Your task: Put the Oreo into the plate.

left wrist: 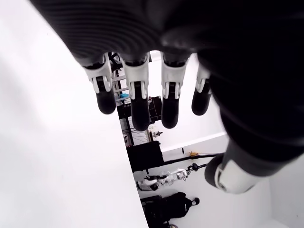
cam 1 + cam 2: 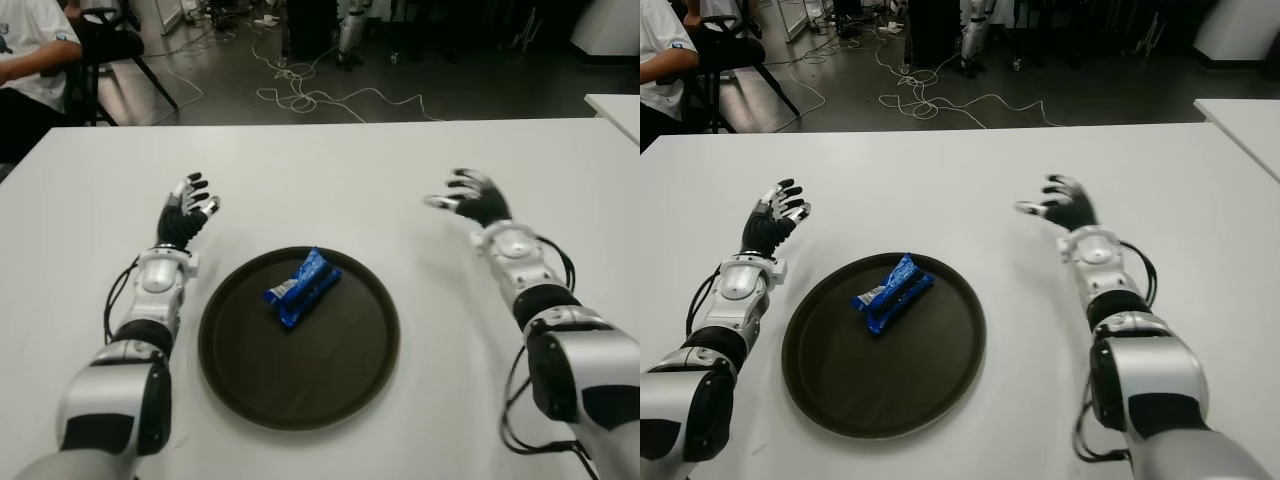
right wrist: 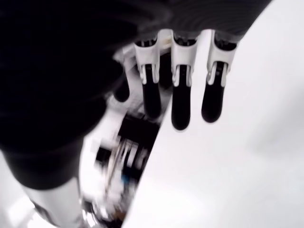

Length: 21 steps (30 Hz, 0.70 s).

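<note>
The blue Oreo packet (image 2: pixel 303 288) lies inside the round dark plate (image 2: pixel 240 370), toward its far side. My left hand (image 2: pixel 188 212) shows left of the plate with its fingers (image 1: pixel 135 102) spread and nothing in them. Right of the plate and a little farther back is my right hand (image 2: pixel 468 197), also open, its fingers (image 3: pixel 180 107) extended and holding nothing. Neither hand touches the packet or the plate.
The white table (image 2: pixel 330 180) runs to a far edge; beyond it lie floor cables (image 2: pixel 300 90). A seated person (image 2: pixel 30 50) and a chair (image 2: pixel 115 45) are at the far left. A second white table corner (image 2: pixel 615 110) shows at far right.
</note>
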Each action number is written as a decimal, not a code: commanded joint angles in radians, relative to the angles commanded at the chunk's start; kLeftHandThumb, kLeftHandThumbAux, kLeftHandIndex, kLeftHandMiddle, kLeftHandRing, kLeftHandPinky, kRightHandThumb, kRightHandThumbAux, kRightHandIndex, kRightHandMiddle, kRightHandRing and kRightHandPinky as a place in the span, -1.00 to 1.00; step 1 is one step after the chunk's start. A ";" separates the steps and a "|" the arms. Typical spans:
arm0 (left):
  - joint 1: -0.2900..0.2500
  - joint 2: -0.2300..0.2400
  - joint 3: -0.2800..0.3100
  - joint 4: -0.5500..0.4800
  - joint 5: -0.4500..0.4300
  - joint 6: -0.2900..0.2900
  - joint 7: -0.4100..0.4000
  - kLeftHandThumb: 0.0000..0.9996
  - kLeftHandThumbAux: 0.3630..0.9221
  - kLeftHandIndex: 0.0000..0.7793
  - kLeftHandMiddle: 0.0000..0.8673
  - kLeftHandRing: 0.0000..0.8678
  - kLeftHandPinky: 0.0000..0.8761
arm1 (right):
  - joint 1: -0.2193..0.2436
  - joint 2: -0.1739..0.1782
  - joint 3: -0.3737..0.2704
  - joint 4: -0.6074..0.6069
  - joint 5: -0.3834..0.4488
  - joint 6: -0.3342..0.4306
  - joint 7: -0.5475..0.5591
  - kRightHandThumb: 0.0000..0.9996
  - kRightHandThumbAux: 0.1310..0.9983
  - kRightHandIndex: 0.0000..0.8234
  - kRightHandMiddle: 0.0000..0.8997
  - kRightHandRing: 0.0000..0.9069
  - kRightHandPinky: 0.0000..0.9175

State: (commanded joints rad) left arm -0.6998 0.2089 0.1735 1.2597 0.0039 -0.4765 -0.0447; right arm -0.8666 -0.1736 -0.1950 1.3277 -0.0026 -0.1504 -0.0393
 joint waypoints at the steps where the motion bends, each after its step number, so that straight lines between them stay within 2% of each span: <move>1: -0.001 -0.001 0.005 0.000 -0.008 0.006 -0.010 -1.00 0.24 -0.64 -0.60 -0.65 -0.70 | -0.005 0.009 -0.005 -0.002 0.003 0.007 -0.013 -1.00 0.53 -0.42 -0.28 -0.18 -0.10; 6: -0.002 -0.005 0.025 -0.002 -0.032 0.025 -0.030 -1.00 0.27 -0.64 -0.59 -0.64 -0.67 | -0.010 0.026 0.009 -0.006 -0.019 0.012 -0.045 -1.00 0.48 -0.40 -0.25 -0.15 -0.09; 12: -0.001 -0.009 0.030 -0.009 -0.040 0.033 -0.034 -1.00 0.25 -0.60 -0.57 -0.63 -0.70 | -0.005 0.023 0.036 -0.006 -0.049 0.011 -0.039 -1.00 0.45 -0.40 -0.26 -0.17 -0.13; 21: -0.003 -0.013 0.040 -0.014 -0.048 0.048 -0.031 -1.00 0.28 -0.63 -0.58 -0.64 -0.71 | -0.004 0.025 0.040 -0.003 -0.047 0.023 -0.024 -1.00 0.39 -0.45 -0.33 -0.23 -0.14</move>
State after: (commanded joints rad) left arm -0.7029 0.1960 0.2133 1.2459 -0.0446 -0.4281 -0.0759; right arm -0.8708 -0.1481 -0.1555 1.3248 -0.0493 -0.1272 -0.0636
